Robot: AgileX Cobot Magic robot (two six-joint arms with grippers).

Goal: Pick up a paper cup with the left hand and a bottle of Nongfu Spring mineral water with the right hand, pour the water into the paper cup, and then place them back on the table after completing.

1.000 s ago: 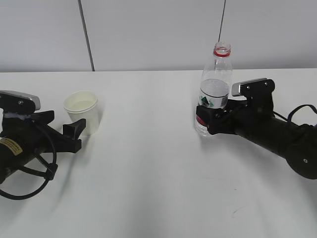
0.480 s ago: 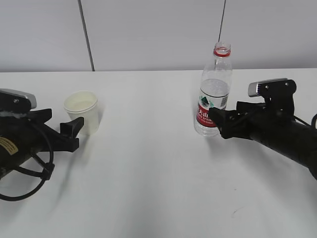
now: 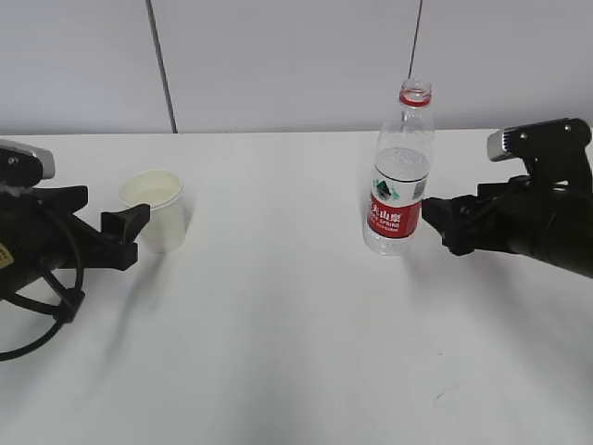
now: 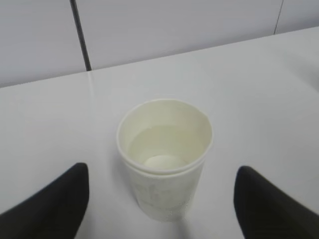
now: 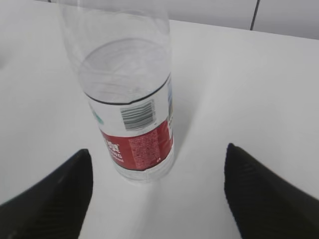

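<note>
Both arms have backed off: the right pincer (image 3: 434, 222) sits spread just right of the bottle (image 3: 399, 176), the left pincer (image 3: 125, 229) spread left of the cup (image 3: 155, 209), close beside it. Thin paper would crush; grip mid-wall. Bottle's label band suits.

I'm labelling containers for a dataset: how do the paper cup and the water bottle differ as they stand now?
The paper cup is short, wide and opaque cream-white; the water bottle is tall, slim and clear, with a red label. The cup has a broad open mouth; the bottle narrows to a small uncapped neck with a red ring. The cup stands at the left, the bottle at the right. Both stand upright on the white table, hold water, and are ungripped.
</note>
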